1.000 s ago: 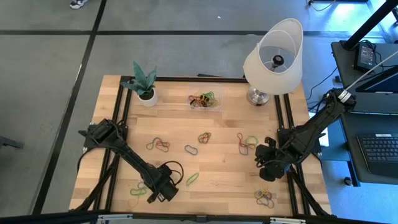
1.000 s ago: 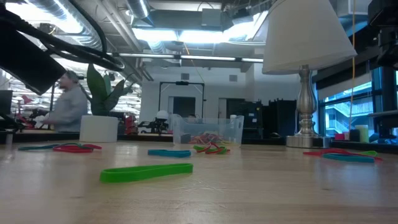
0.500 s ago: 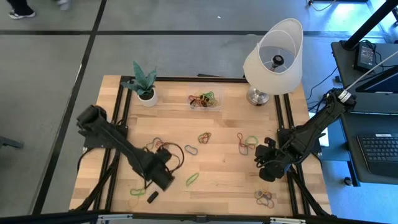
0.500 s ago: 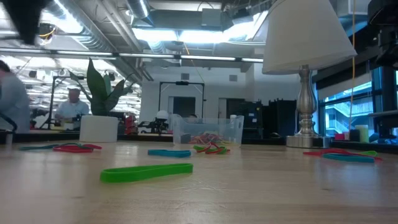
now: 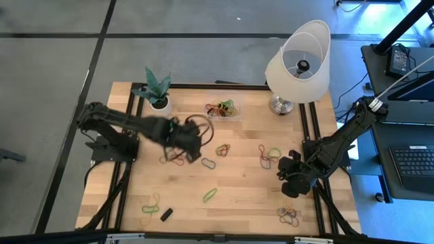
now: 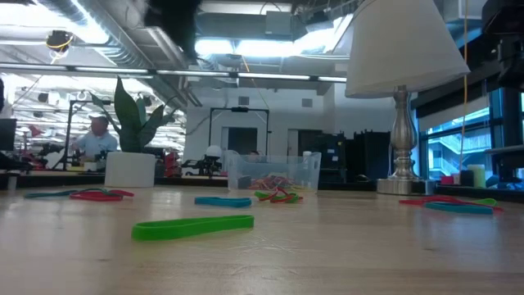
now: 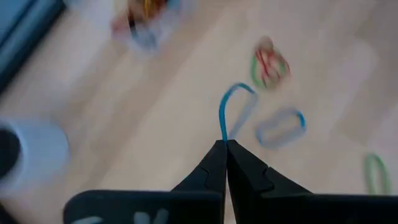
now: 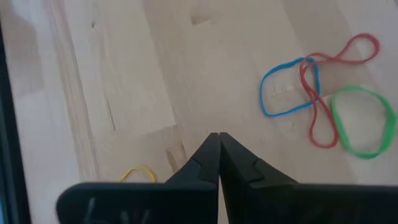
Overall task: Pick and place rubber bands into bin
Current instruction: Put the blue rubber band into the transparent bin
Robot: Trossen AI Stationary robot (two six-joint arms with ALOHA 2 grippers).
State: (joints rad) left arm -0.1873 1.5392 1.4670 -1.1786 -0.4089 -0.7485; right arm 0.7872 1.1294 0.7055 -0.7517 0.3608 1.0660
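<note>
A: Blur hides most of the left pincer (image 5: 192, 141) from above, over the worktop (image 5: 237, 193) mid-area, nearer the back edge. Holding anything?

B: Wrist cam shows tips clenched on a blue rubber band (image 7: 231, 109), its loop hanging out past them. Bin (image 5: 224, 109) sits by the back edge w/ bands inside; low cam shows its clear walls.

A: Right pincer (image 5: 283, 177)?

B: Near the right edge, clamped tight on nothing. Rubber bands (image 8: 320, 104) lie just beyond it. Low cam shows only the left pincer, as a dark blur.
</note>
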